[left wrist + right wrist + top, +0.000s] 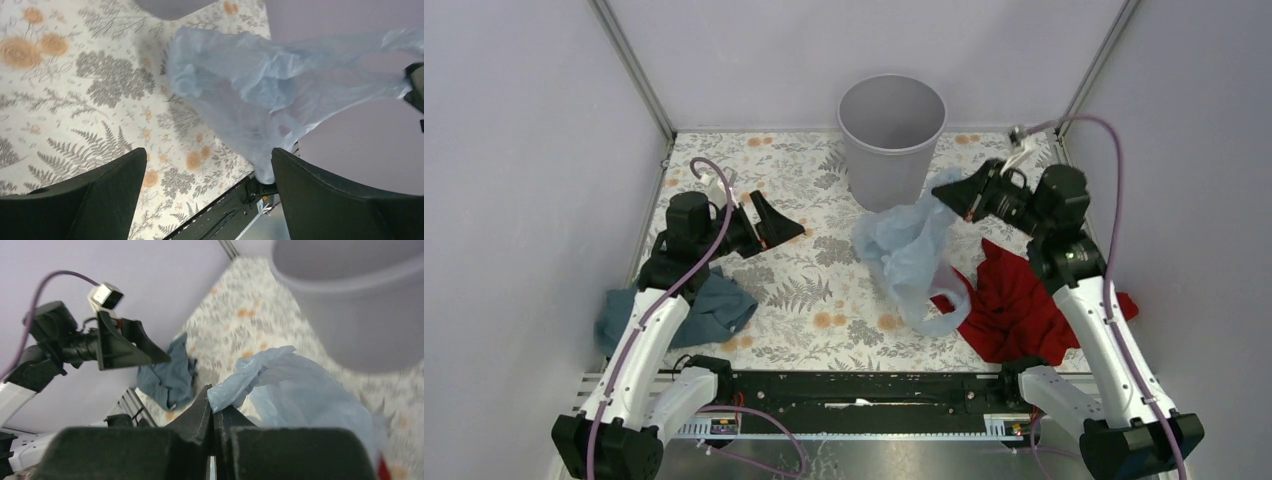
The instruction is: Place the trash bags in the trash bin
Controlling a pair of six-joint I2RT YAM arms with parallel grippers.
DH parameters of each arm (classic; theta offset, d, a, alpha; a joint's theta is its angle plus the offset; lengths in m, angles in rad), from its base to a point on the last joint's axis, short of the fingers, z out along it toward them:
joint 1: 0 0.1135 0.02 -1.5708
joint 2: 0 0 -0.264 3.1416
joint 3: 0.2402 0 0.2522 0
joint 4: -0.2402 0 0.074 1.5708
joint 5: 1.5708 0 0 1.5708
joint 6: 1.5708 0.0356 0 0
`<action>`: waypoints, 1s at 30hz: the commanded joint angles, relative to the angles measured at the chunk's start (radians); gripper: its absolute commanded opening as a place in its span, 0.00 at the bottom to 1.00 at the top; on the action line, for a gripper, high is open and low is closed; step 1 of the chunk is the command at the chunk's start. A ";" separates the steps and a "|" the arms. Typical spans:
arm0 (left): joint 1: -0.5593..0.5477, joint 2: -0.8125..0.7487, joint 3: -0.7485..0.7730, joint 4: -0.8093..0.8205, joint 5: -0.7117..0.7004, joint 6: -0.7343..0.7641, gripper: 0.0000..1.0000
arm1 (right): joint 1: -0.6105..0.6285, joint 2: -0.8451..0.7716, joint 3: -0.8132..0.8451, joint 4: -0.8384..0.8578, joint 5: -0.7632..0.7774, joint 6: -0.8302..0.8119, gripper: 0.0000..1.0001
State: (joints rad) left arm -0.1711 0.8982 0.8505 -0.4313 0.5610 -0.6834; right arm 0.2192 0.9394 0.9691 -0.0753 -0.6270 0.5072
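The pale-blue translucent trash bag [911, 252] hangs stretched from my right gripper [956, 193], which is shut on its upper corner just right of the grey trash bin [891, 135]. The bag's lower part trails on the floral table. In the right wrist view the bag [295, 385] is pinched between the closed fingers [212, 407], with the bin [360, 305] close ahead. My left gripper [776, 226] is open and empty, held above the table left of the bag. Its view shows the bag [260, 90] ahead between its spread fingers [100, 195].
A red cloth [1014, 305] lies under the right arm at the front right. A dark teal cloth [694, 310] lies at the front left, also seen in the right wrist view [167, 375]. Grey walls enclose the floral table [804, 290].
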 commanded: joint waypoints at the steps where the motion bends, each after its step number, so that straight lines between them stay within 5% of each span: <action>1: -0.001 -0.025 0.077 0.010 0.089 0.029 0.99 | 0.045 0.092 0.167 -0.001 -0.047 -0.071 0.04; 6: 0.000 -0.065 0.017 0.123 0.201 -0.013 0.99 | 0.318 0.216 0.125 0.122 0.050 -0.069 0.06; 14: -0.001 -0.141 -0.034 0.001 0.030 0.079 0.99 | 0.589 0.501 0.088 0.327 0.105 0.000 0.12; 19: 0.000 -0.141 -0.132 0.022 0.020 0.082 0.99 | 0.598 0.538 -0.024 0.407 0.092 0.091 0.42; 25: -0.001 -0.083 -0.253 0.173 0.070 0.010 0.99 | 0.599 0.453 -0.083 0.229 0.160 0.033 0.79; 30: -0.008 -0.022 -0.309 0.264 0.049 -0.022 0.99 | 0.599 0.332 -0.018 0.000 0.194 -0.042 0.92</action>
State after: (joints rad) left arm -0.1715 0.8501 0.5587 -0.3111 0.6178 -0.6765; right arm 0.8162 1.4017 0.8803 0.0814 -0.4763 0.5400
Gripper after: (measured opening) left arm 0.988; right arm 0.883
